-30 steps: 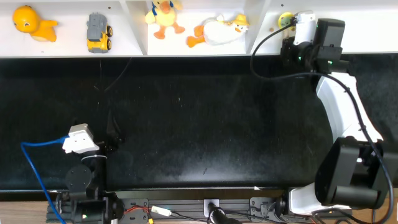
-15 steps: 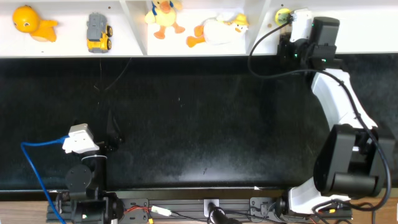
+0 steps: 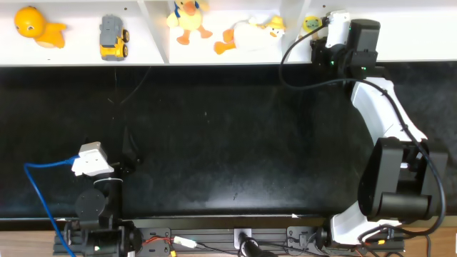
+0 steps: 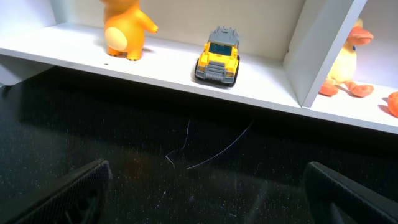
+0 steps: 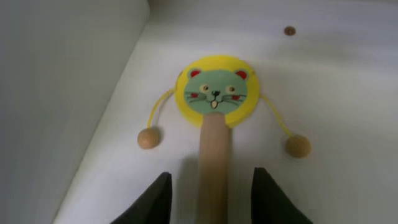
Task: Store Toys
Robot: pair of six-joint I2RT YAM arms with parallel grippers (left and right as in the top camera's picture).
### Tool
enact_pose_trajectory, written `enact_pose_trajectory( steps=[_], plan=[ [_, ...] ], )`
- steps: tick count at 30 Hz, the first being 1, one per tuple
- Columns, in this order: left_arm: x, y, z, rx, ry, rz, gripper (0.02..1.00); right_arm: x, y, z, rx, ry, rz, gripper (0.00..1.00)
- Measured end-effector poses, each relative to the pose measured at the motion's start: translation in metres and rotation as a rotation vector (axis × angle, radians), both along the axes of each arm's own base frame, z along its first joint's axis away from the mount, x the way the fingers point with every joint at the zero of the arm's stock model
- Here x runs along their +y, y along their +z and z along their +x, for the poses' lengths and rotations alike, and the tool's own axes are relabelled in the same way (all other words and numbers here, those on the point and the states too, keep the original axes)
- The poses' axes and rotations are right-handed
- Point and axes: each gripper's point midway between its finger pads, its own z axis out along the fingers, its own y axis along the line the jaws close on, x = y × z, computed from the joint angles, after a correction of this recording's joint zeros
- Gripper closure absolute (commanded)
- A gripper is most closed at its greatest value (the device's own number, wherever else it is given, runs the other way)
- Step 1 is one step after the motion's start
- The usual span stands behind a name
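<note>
Fingers of the left gripper (image 4: 206, 167) are seen spread wide apart with nothing between them, over the near left part of the black worktop (image 3: 235, 135), where the left arm is folded close to its base. A blue cable (image 3: 41, 187) is looped beside that arm.

Along the far edge of the worktop a white shelf (image 3: 228, 56) is set, split by upright walls into compartments. In the left compartment an orange duck (image 3: 37, 26) is stood upright, and a yellow truck (image 3: 113, 37) is parked near it, the two apart. In the middle compartment a yellow plush duck (image 3: 188, 18) is sat near the divider (image 4: 323, 50), and a white plush duck (image 3: 253, 33) is laid on its side next to it.

The right arm is stretched up the right side of the worktop, and the right gripper (image 5: 212, 180) is held inside the right compartment. There the rattle drum (image 5: 214, 93) is laid flat on the shelf floor, close to the wall shared with the middle compartment. It is made up of a yellow disc with a green cat face turned upward, a wooden handle (image 5: 214, 155), and two wooden beads (image 5: 147, 138) on yellow strings, one lying at each side of the disc. The handle is pointed back toward the gripper and lies between the right fingers (image 5: 155, 199), which are parted. A gap is seen on each side, so the handle is not touched and the toy is released. A small brown spot (image 5: 289, 30) is marked on the shelf floor beyond the disc.
</note>
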Motion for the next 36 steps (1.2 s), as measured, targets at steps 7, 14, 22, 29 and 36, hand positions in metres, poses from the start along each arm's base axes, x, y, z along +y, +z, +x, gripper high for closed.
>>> enact_pose_trajectory(
  steps=[7,14,22,29,36],
  plan=[
    [0.0,0.0,0.0,0.0,0.0,0.0,0.02,0.0,0.0,0.0,0.006,-0.02,0.02,0.226],
    [0.0,0.0,0.0,0.0,0.0,0.0,0.02,-0.005,0.003,-0.01,0.042,-0.047,0.002,0.005],
    [0.0,0.0,0.0,0.0,0.0,0.0,0.02,-0.023,0.032,-0.057,0.133,-0.144,-0.069,0.001],
    [0.0,0.0,0.0,0.0,0.0,0.0,0.02,-0.029,0.053,-0.109,0.23,-0.222,-0.065,0.003],
    [0.0,0.0,0.0,0.0,0.0,0.0,0.02,-0.029,0.052,-0.161,0.395,-0.337,0.013,0.005]
  ],
)
